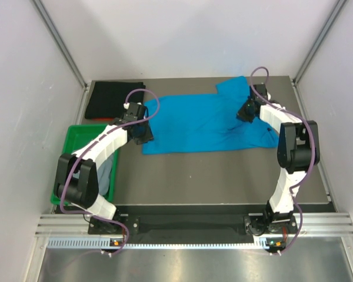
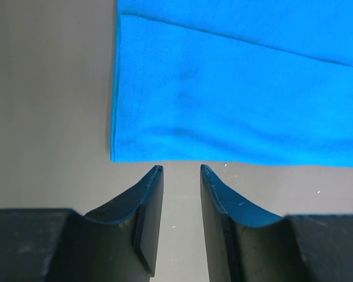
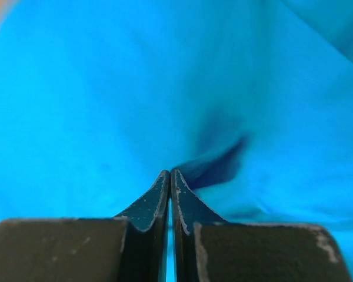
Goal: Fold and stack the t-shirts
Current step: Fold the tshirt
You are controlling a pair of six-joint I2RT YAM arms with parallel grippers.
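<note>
Blue t-shirt (image 1: 200,120) lies flat, puckered where right gripper (image 3: 170,171) pinches it; left gripper (image 2: 181,167) parted.

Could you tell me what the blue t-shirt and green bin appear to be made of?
The blue t-shirt looks like soft matte cloth, probably knit: it wrinkles and shows a stitched hem. The green bin seems rigid plastic: straight rim.

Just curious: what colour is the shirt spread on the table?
The t-shirt is bright blue; top view best.

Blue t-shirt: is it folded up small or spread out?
Spread out. The blue t-shirt lies long and flat across the table, a sleeve sticking out, not a neat pile like the black t-shirt.
</note>
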